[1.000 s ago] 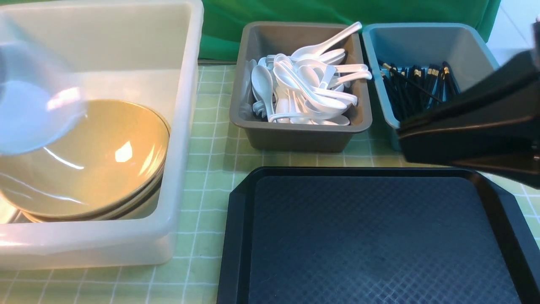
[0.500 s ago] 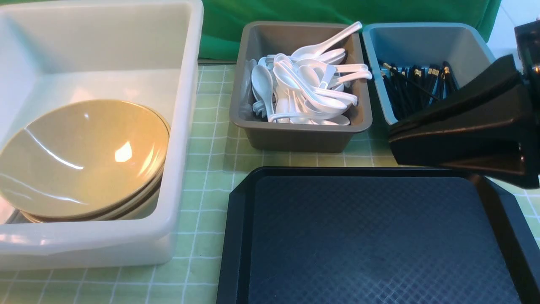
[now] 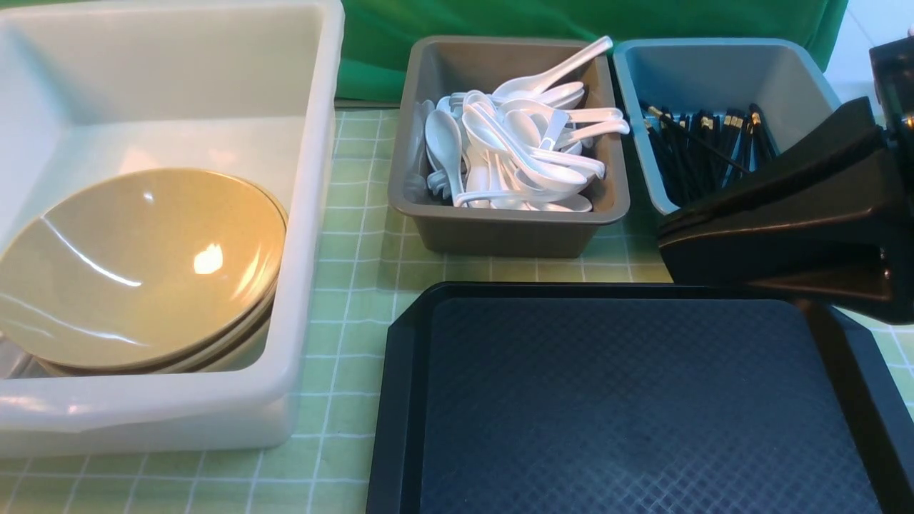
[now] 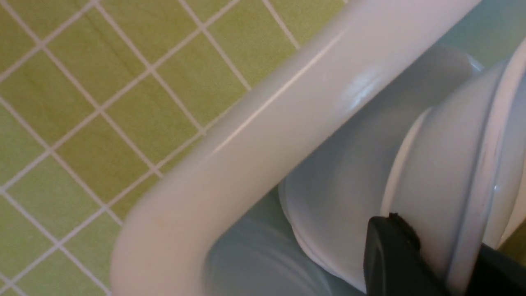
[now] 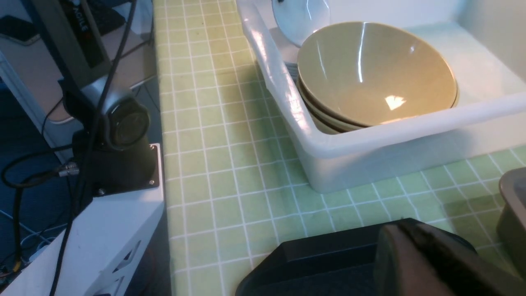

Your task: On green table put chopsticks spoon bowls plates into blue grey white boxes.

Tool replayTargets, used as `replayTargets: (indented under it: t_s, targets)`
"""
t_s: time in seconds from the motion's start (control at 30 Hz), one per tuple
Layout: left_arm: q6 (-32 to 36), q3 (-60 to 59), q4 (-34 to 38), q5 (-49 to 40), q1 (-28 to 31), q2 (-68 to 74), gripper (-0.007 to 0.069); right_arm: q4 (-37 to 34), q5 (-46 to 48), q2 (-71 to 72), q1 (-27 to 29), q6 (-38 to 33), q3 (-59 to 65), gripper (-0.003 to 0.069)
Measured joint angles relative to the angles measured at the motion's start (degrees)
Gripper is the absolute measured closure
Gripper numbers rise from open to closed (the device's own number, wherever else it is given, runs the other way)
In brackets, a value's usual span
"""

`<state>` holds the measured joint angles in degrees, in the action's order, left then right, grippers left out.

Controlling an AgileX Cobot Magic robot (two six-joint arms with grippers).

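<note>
The left hand [image 4: 448,263] is clamped on the white bowl's [image 4: 435,164] edge, inside the white box [image 4: 287,102] on the left. Lower it softly beside the tan bowls [image 3: 143,264], then let go. The right hand [image 3: 668,239] looks pressed together, holding nothing.

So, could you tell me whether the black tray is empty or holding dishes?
Empty where visible: the black tray shows only bare textured surface in the front view. The right end effector hides one far corner.
</note>
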<state>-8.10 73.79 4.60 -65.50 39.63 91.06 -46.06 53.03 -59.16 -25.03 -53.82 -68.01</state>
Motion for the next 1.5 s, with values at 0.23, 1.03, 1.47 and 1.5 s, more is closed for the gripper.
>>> replayTargets:
  t_s: [0.23, 1.03, 1.47, 1.5]
  targets:
    - [-1.19, 0.0, 0.02, -0.06, 0.0, 0.55, 0.0606, 0.0, 0.0, 0.0, 0.0, -0.06, 0.0, 0.0625]
    - [-5.7, 0.14, 0.29, -4.55, 0.0, -3.92, 0.015, 0.0, 1.04, 0.0, 0.0, -0.12, 0.0, 0.0612]
    - [8.1, 2.44, 13.66, -5.14, -14.48, -20.53, 0.012, 10.26, -2.14, 0.0, 0.0, 4.85, 0.0, 0.0612]
    - [10.02, 2.44, 15.41, -4.66, -18.21, -21.15, 0.0123, 13.03, -3.55, 0.0, 0.0, 7.25, 0.0, 0.0612]
